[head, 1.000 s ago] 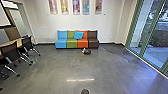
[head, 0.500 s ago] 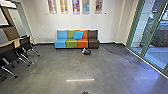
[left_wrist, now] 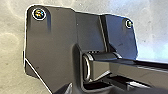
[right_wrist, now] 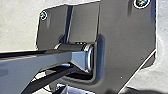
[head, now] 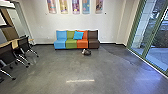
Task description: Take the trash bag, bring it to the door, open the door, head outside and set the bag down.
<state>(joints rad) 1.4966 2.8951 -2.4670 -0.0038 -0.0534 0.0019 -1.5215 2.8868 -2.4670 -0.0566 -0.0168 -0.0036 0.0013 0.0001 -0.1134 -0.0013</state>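
Evidently, the change over the last second is in the robot's own position. Nearest first: at both wrists, whether the left gripper and the right gripper are apart or together cannot be told. Neither can be certified ready on this evidence. On the floor [head: 57, 68] ahead, a narrow strip of light [head: 80, 80] lies across the approach.

To the left, black chairs [head: 23, 45] on pale legs stand by a table [head: 15, 43]; they have slid a little toward the edge of the head view, which I attribute to the robot's motion, not theirs. Further on, a small dark and whitish bundle [head: 86, 52], judged to be the trash bag, rests on the floor just in front of the sofa [head: 82, 44], near its orange and brown seats. Its place relative to the sofa is unchanged.

The sofa, with a blue cushion [head: 78, 35] on it, appears very slightly larger than a second ago, consistent with a slow advance. Behind it is a white wall [head: 110, 25] with hanging panels [head: 86, 6]. Green-framed glass [head: 156, 53] runs along the right, paving beyond; which part opens as the door cannot be told.

Finding: pickup not begun, the step in hand judged to be the approach, the bag well out of reach.
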